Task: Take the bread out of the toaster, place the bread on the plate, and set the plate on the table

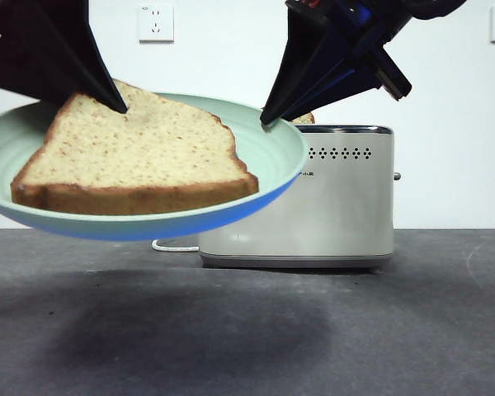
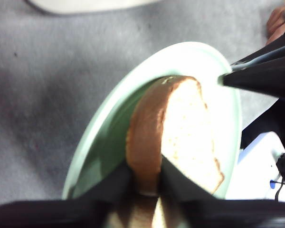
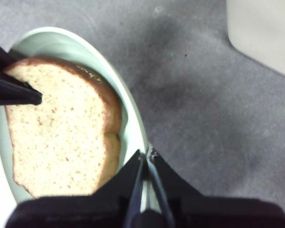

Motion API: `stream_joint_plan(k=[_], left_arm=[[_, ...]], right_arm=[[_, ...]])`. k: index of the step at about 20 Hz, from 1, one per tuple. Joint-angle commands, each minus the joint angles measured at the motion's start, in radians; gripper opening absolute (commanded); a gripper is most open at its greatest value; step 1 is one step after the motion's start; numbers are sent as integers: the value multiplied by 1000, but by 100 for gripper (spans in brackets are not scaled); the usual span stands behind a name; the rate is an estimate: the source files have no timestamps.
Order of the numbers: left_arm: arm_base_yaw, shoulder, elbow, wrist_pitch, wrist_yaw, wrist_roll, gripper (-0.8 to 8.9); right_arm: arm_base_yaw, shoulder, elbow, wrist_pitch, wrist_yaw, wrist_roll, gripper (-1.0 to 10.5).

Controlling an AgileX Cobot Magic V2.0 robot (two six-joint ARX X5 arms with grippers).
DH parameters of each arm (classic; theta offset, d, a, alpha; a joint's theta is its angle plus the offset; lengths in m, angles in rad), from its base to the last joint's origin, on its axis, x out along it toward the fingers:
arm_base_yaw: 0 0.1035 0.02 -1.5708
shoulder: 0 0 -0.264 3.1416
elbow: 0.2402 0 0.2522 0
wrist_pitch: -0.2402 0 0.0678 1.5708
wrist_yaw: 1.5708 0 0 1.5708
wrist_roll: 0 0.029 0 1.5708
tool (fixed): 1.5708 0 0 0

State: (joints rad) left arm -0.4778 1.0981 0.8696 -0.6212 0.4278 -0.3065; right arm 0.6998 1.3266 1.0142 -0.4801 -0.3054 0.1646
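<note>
The mint-green plate point(image 1: 268, 157) hangs tilted in the air above the table point(image 1: 396, 330), in front of and left of the cream toaster point(image 1: 313, 198). My right gripper point(image 1: 266, 122) is shut on the plate's rim point(image 3: 133, 114), its jaws point(image 3: 146, 154) pinched thin on it. The bread point(image 1: 140, 157) rests tilted up on the plate. My left gripper point(image 1: 120, 106) comes down from the upper left and is opening at the bread's edge. In the left wrist view the bread's crust point(image 2: 145, 152) sits between my left gripper's point(image 2: 145, 185) jaws, over the plate point(image 2: 109, 142).
A second slice point(image 1: 305, 118) peeks out of the toaster's slot. The white cord point(image 1: 173, 245) trails from the toaster's left side. Wall sockets point(image 1: 155, 22) sit on the white wall behind. The plate casts a shadow point(image 1: 190, 330) on the table.
</note>
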Motion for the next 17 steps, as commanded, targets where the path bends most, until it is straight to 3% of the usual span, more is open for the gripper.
stream_joint_plan(k=[1, 9, 17], left_arm=[[2, 3, -5, -1, -6, 18, 499], [2, -10, 87, -28, -9, 27, 500], [2, -41, 356, -343, -101, 180, 496]], right_arm=[[2, 3, 1, 14, -40, 2, -17], [2, 3, 1, -42, -35, -1, -17], [-3, 3, 1, -55, -32, 0, -17]])
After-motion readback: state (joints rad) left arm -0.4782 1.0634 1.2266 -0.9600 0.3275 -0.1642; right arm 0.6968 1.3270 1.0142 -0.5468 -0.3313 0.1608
